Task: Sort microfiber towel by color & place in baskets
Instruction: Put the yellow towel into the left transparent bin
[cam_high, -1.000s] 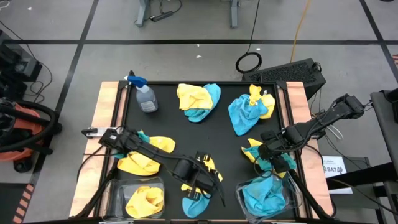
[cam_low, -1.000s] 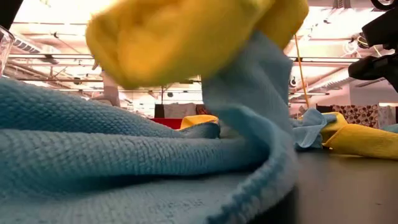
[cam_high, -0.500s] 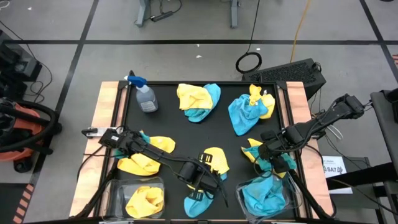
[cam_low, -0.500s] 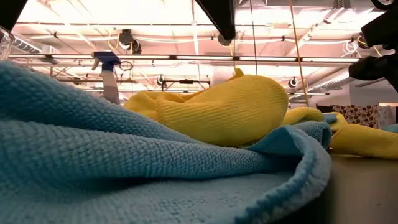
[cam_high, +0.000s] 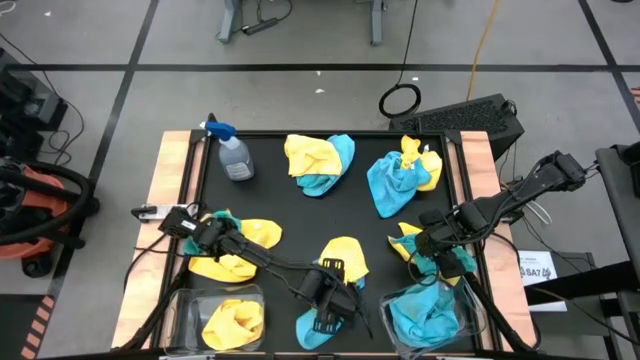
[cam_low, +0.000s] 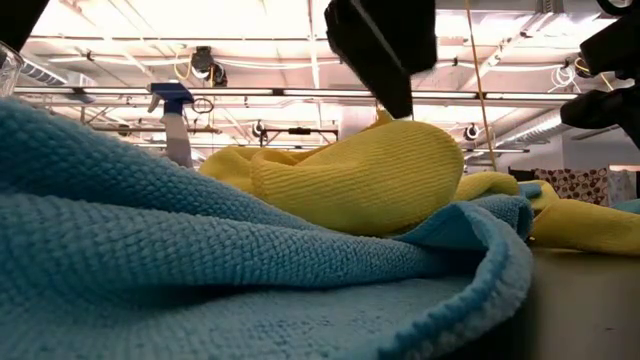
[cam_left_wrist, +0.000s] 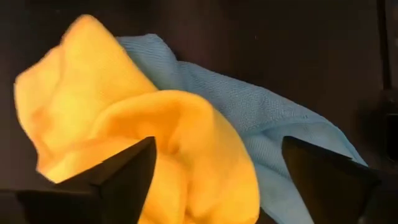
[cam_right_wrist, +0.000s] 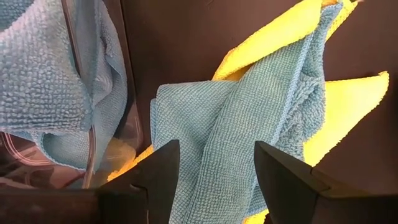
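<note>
Overhead, the left claw (cam_high: 328, 300) stands open above a yellow towel (cam_high: 345, 258) lying on a blue towel (cam_high: 312, 328) at the surface's (cam_high: 270, 190) near middle, between the left basket (cam_high: 190, 300) with yellow cloths and the right basket (cam_high: 385, 310) with blue. The right claw (cam_high: 432, 248) hovers by a mixed pile (cam_high: 410, 240).

Level, the yellow cloth rests just beneath a dark finger (cam_low: 385, 50).

From the left wrist, it lies between the spread fingers (cam_left_wrist: 106, 174), nearer this arm.

From the right wrist, fingers (cam_right_wrist: 155, 174) stand apart, empty.
</note>
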